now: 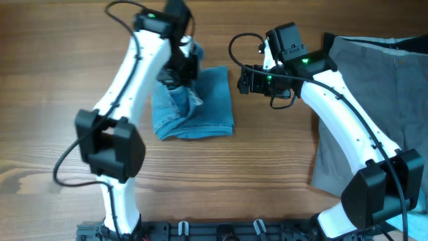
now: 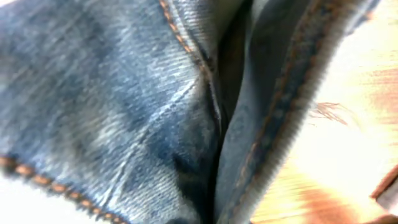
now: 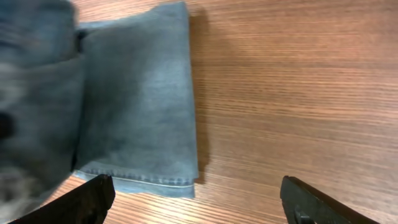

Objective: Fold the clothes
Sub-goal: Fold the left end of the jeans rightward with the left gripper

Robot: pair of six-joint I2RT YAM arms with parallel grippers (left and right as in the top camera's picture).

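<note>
The light-blue denim jeans [image 1: 194, 100] lie folded into a small rectangle left of the table's middle, with a raised, bunched ridge running down from their top left. My left gripper [image 1: 179, 72] sits on that ridge. The left wrist view is filled with close denim and orange-stitched seams [image 2: 155, 112]; the fingers are hidden, and the cloth seems pinched in them. My right gripper [image 1: 242, 82] hovers just right of the jeans, open and empty [image 3: 196, 199], with the folded jeans' edge [image 3: 137, 106] to its left. The grey-khaki trousers [image 1: 374, 100] lie spread at the right.
Bare wooden tabletop [image 1: 267, 167] lies between the jeans and the trousers and along the front. The trousers reach the table's right edge. A black rail [image 1: 221, 231] runs along the front edge between the arm bases.
</note>
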